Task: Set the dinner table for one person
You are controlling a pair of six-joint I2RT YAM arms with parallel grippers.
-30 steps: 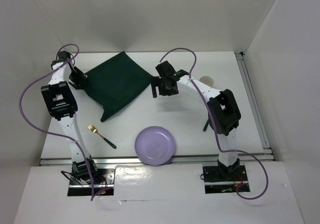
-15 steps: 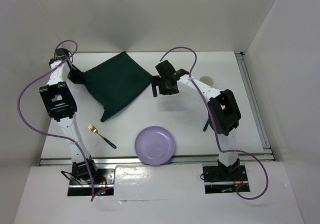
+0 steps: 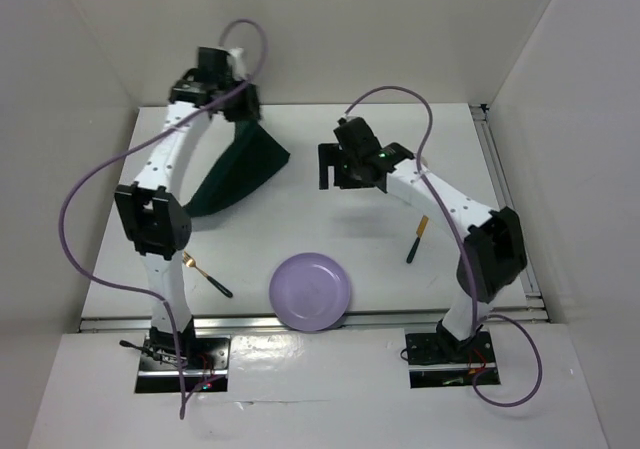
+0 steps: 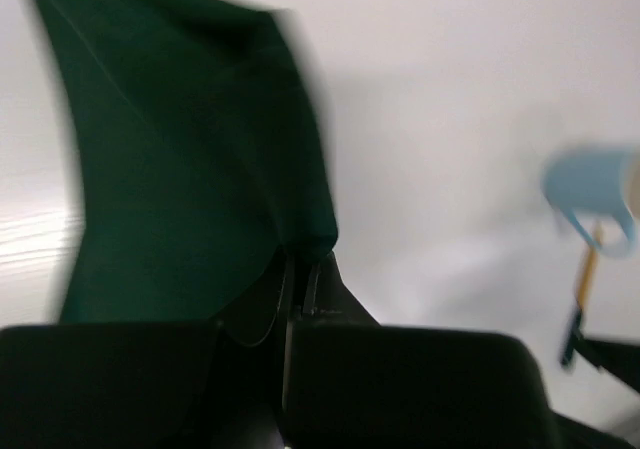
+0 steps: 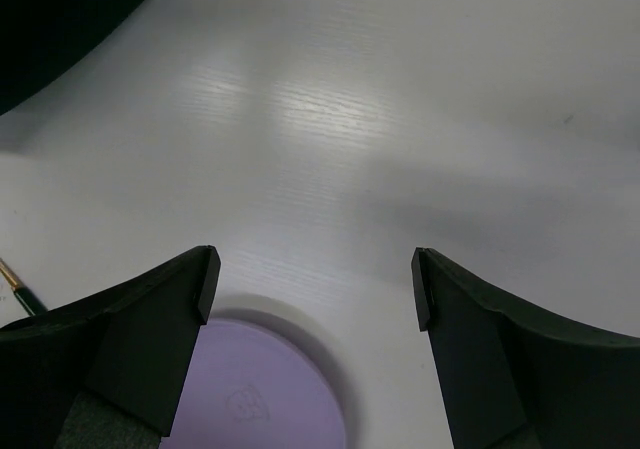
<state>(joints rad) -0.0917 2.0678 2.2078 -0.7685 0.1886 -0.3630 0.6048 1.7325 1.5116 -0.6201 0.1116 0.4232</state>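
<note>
One white worktop (image 3: 330, 219), spread beneath both pairs of jaws. Left jaws: clamped on the edge of a green cloth (image 3: 235, 169) trailing below them. Right jaws: spread wide, holding nothing; purple plate (image 5: 260, 394) just nearside of them.

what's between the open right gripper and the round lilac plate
Only bare matte white tabletop lies between the right gripper and the round lilac plate, seen in the top and right wrist views.

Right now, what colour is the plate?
The plate is pale purple, with a faint mark in its middle; it shows best in the top external view.
</note>
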